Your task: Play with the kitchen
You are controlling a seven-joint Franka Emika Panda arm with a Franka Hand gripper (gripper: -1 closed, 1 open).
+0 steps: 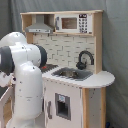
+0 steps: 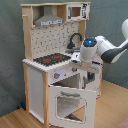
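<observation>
i've got the arm (image 2: pixel 107 49) in front of the kitchen (image 2: pixel 50 75), oven door (image 2: pixel 70 102) hanging open; can't tell the gripper's state.

The tall toy kitchen of light wood and white panels (image 2: pixel 50 75) leaves an open band between its counter and the upper shelf. In the second exterior view, the black-and-red stovetop (image 2: pixel 52 59) lies flat with clear air above it, capped by the grey hood (image 2: pixel 50 21). The curved black faucet (image 1: pixel 85 58) stands beside the sink (image 1: pixel 73 74), narrowing room there. The windowed white oven door (image 2: pixel 70 102) hangs open (tilted outward), blocking the kitchen's front. The white robot arm (image 1: pixel 25 75) fills the first exterior view's left foreground.
</observation>
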